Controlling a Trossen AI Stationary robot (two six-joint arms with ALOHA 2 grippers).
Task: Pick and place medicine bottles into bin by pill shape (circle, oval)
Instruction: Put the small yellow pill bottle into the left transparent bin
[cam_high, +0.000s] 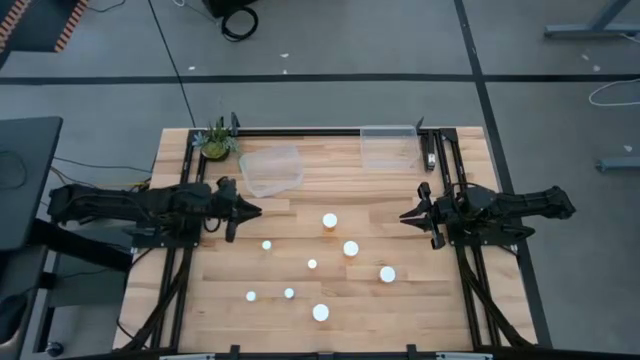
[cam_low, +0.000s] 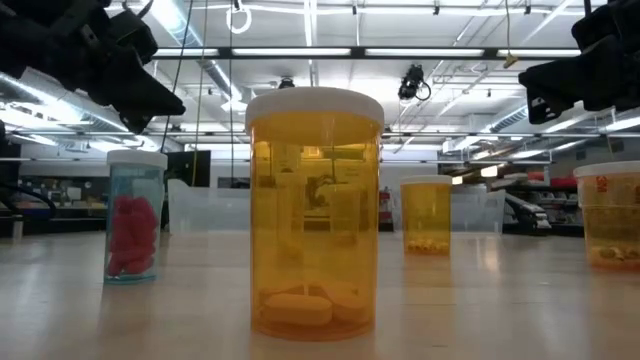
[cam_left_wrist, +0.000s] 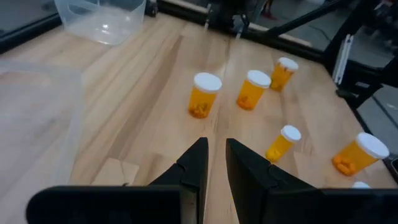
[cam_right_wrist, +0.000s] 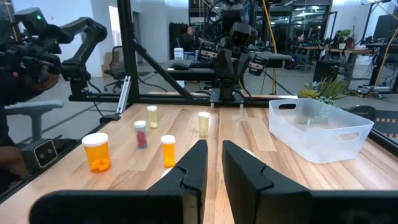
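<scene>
While both grippers hover slightly open, medicine bottles (cam_high: 330, 221) dot the wooden table (cam_high: 200, 290); workshop behind, seemingly.

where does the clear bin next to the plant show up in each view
High view: bin next to the plant, rear of the table, ahead of the left arm.
Low view: probably the faint clear box at the back, left of the big bottle.
Left wrist view: at the left edge, close up; the bin farther back is the other bin.
Right wrist view: at the right.
Shared landmark: the plant.
</scene>
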